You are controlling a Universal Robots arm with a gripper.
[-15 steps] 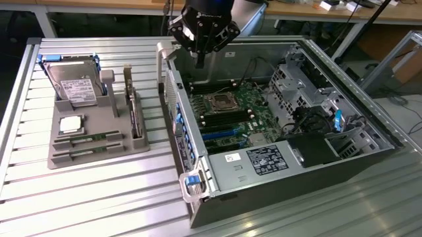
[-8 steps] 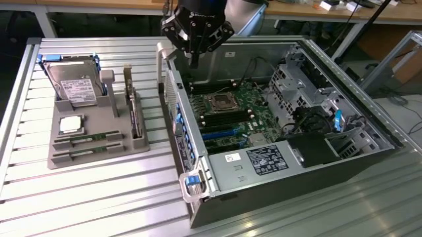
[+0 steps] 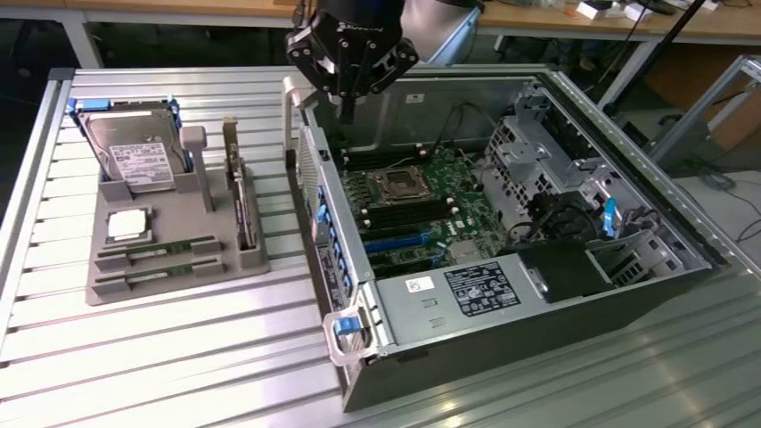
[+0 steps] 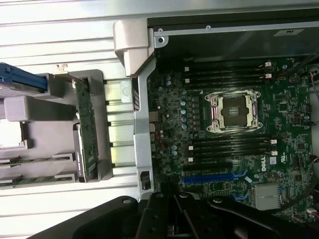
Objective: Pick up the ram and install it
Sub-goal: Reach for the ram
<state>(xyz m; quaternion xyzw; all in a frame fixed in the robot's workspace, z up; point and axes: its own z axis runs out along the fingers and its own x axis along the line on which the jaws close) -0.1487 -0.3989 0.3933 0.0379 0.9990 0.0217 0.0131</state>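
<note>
Two ram sticks (image 3: 155, 251) stand on edge in slots at the front of a grey holder tray (image 3: 119, 294), on the exterior view's left; they also show in the wrist view (image 4: 30, 160). Another long green board (image 3: 244, 209) stands on edge along the tray's side nearest the case, and the wrist view shows it too (image 4: 88, 134). My black gripper (image 3: 346, 109) hangs above the far left corner of the open computer case (image 3: 356, 357), shut with nothing between its fingers. Its dark body (image 4: 172, 219) shows over the motherboard (image 4: 279, 164). Black memory slots (image 4: 232, 144) flank the empty processor socket (image 4: 234, 112).
A silver hard drive (image 3: 134, 152) and a square processor chip (image 3: 128, 225) rest in the same tray. The case walls, a drive cage (image 3: 535, 143) and cables (image 3: 559, 223) crowd the case's right side. Slatted aluminium table (image 3: 178, 366) surrounds everything.
</note>
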